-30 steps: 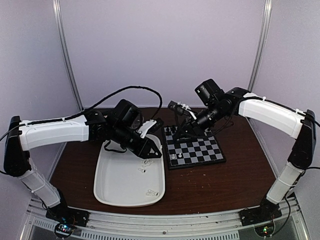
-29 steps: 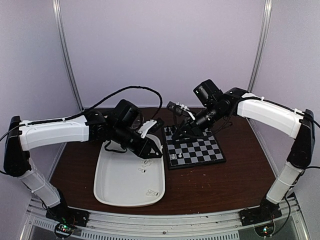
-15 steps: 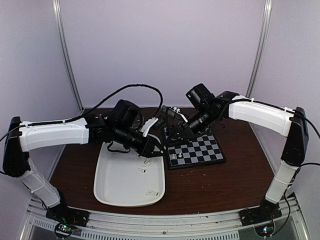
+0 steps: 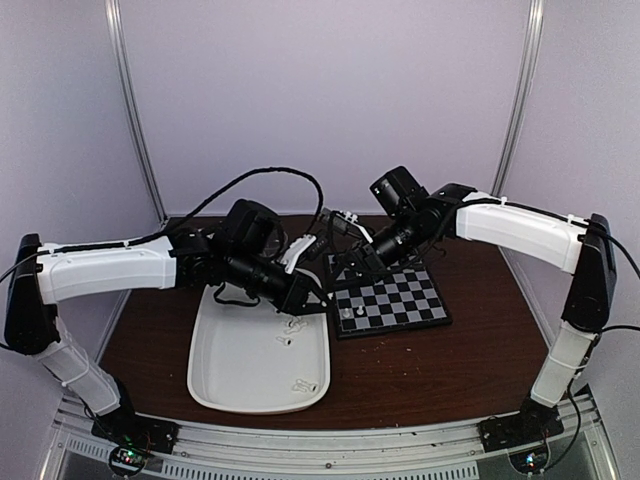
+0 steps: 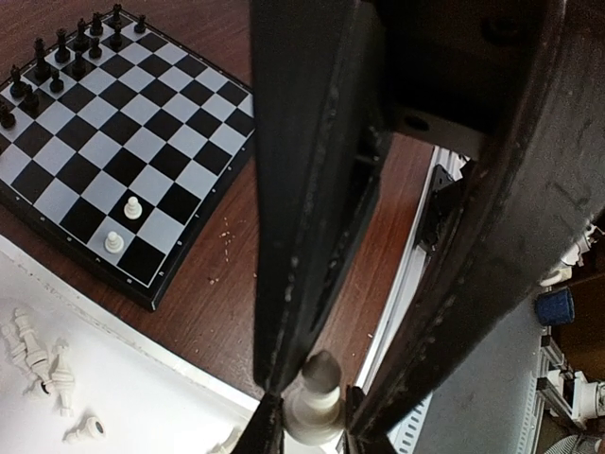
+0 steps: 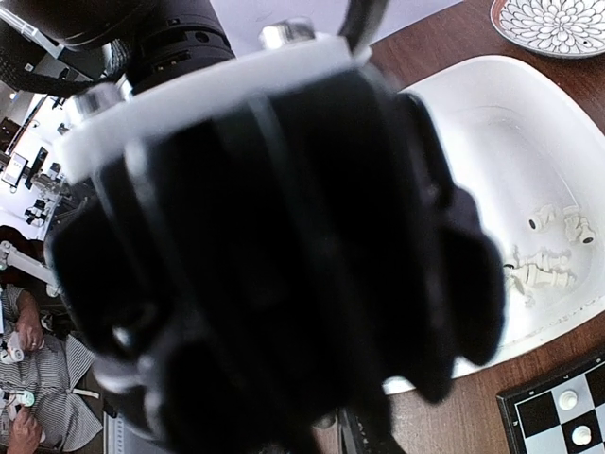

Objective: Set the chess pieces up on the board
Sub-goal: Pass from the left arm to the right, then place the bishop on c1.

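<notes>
My left gripper (image 4: 316, 300) hangs over the right rim of the white tray (image 4: 215, 385), right beside the board (image 4: 400, 300). In the left wrist view it is shut on one white chess piece (image 5: 316, 405), which stands upright between the fingertips. Two white pawns (image 5: 123, 225) stand on the board's near corner (image 4: 351, 313). Black chessmen (image 5: 66, 52) line its far side. Several white pieces (image 5: 38, 352) lie loose in the tray. My right gripper (image 4: 347, 272) hovers at the board's left edge, close to the left gripper. Its jaws are hidden in its own view by the left arm's black wrist (image 6: 265, 236).
In the right wrist view, the tray (image 6: 492, 123) holds loose white pieces (image 6: 546, 270), and a patterned plate (image 6: 553, 21) sits beyond it. The two arms nearly touch above the gap between tray and board. Brown table (image 4: 450, 370) lies in front of the board.
My right arm has swung left, bringing its gripper from above the board's far-left part to the board's left edge. The left gripper has edged slightly right, toward it.
</notes>
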Action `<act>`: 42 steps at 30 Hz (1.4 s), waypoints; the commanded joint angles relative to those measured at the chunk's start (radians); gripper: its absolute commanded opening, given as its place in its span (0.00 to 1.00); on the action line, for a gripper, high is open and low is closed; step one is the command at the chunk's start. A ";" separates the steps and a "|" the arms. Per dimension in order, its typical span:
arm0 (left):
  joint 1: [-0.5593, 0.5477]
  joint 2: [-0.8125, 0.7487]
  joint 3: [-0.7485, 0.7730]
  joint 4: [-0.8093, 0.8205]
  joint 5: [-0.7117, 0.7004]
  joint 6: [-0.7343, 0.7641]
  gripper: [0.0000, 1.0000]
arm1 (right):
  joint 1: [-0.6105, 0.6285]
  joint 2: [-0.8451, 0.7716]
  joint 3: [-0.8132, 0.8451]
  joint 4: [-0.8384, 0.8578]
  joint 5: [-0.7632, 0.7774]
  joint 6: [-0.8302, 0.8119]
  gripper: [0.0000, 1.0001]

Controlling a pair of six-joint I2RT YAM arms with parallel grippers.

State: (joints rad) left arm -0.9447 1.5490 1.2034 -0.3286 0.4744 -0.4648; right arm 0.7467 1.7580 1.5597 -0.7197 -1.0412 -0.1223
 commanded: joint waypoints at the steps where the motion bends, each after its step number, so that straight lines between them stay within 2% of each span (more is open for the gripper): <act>1: -0.006 -0.036 -0.014 0.054 0.005 -0.001 0.12 | 0.008 0.015 -0.015 0.029 -0.028 0.015 0.22; 9: -0.006 -0.041 -0.018 0.059 0.004 0.003 0.12 | 0.008 0.025 -0.023 0.028 -0.015 0.015 0.25; 12: -0.006 -0.037 -0.015 0.057 0.003 0.007 0.12 | 0.008 0.033 -0.023 0.027 -0.020 0.016 0.20; 17: -0.006 -0.033 -0.015 0.050 0.005 0.009 0.13 | 0.007 0.028 -0.025 0.028 -0.027 0.010 0.07; 20: -0.006 -0.028 -0.015 0.044 0.001 0.009 0.17 | 0.008 0.026 -0.026 0.027 -0.025 0.008 0.00; 29: -0.006 -0.038 -0.027 -0.037 -0.081 0.051 0.40 | -0.042 -0.016 -0.024 -0.043 0.063 -0.083 0.00; 32: -0.005 -0.048 -0.035 -0.082 -0.110 0.074 0.42 | -0.094 -0.038 -0.034 -0.076 0.129 -0.139 0.00; 35: -0.005 -0.048 -0.040 -0.132 -0.147 0.107 0.42 | -0.135 -0.063 -0.070 -0.102 0.272 -0.246 0.00; 42: -0.003 -0.055 -0.057 -0.133 -0.191 0.117 0.42 | -0.144 -0.121 -0.257 0.024 0.612 -0.381 0.00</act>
State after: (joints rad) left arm -0.9447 1.5291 1.1591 -0.4618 0.3248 -0.3744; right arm 0.5941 1.6699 1.3861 -0.7597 -0.6601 -0.3988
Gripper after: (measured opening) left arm 0.421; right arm 0.074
